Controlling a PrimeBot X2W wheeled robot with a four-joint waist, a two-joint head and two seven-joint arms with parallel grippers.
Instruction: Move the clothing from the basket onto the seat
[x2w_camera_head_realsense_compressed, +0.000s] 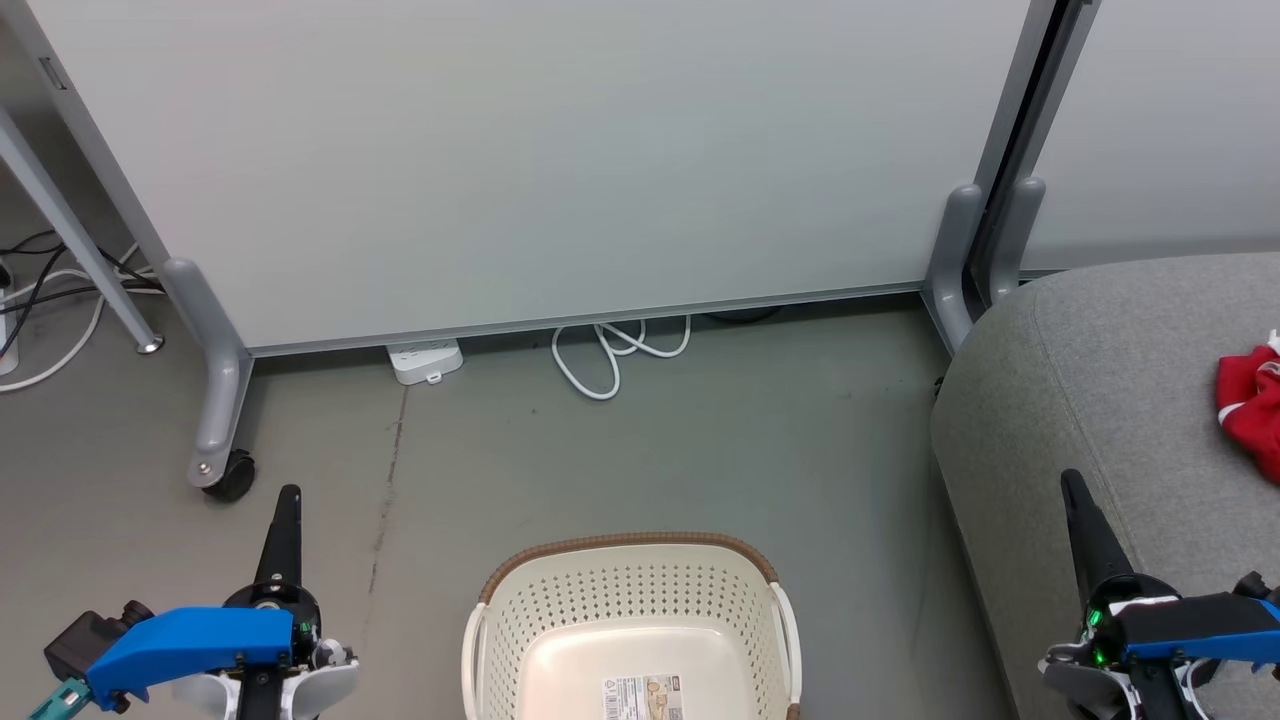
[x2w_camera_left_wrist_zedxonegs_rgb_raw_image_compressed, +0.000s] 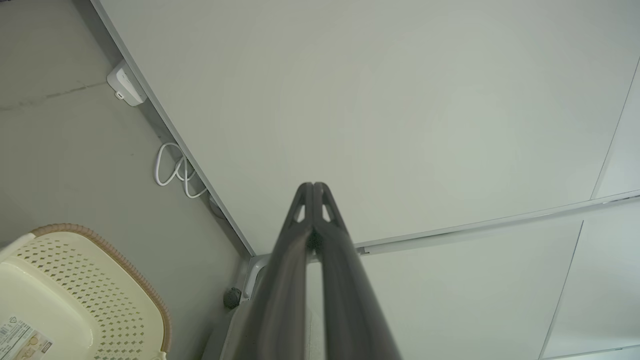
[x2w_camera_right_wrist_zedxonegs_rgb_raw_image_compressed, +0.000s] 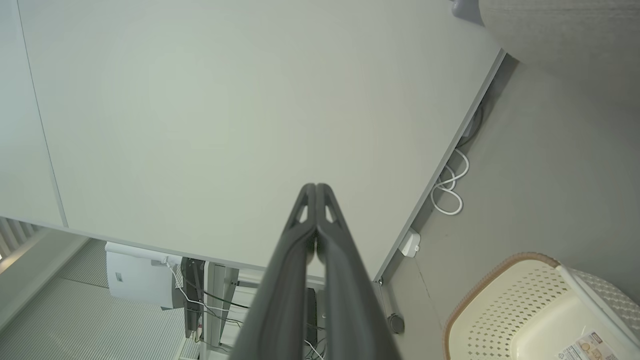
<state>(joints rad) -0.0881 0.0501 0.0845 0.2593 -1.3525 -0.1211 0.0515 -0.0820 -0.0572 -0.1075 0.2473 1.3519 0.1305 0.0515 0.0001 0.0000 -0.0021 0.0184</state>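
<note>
The cream basket (x2w_camera_head_realsense_compressed: 630, 600) with its brown rim stands on the floor at the bottom centre, nothing but a label lying inside; it also shows as the basket (x2w_camera_left_wrist_zedxonegs_rgb_raw_image_compressed: 90, 290) and the basket (x2w_camera_right_wrist_zedxonegs_rgb_raw_image_compressed: 520, 310). Red clothing (x2w_camera_head_realsense_compressed: 1250, 405) with white trim lies on the grey seat (x2w_camera_head_realsense_compressed: 1100, 400) at the right edge. My left gripper (x2w_camera_head_realsense_compressed: 288, 498) is shut and holds nothing, left of the basket above the floor. My right gripper (x2w_camera_head_realsense_compressed: 1072, 482) is shut and holds nothing, over the seat's front-left part. In the wrist views the left gripper (x2w_camera_left_wrist_zedxonegs_rgb_raw_image_compressed: 312, 186) and right gripper (x2w_camera_right_wrist_zedxonegs_rgb_raw_image_compressed: 316, 186) point at the white panel, fingers pressed together.
A white partition panel (x2w_camera_head_realsense_compressed: 550, 150) on grey castor legs (x2w_camera_head_realsense_compressed: 215, 400) stands behind the basket. A white power strip (x2w_camera_head_realsense_compressed: 425, 360) and looped cable (x2w_camera_head_realsense_compressed: 610, 355) lie at its foot. A table leg (x2w_camera_head_realsense_compressed: 80, 250) and more cables (x2w_camera_head_realsense_compressed: 50, 300) are at the far left.
</note>
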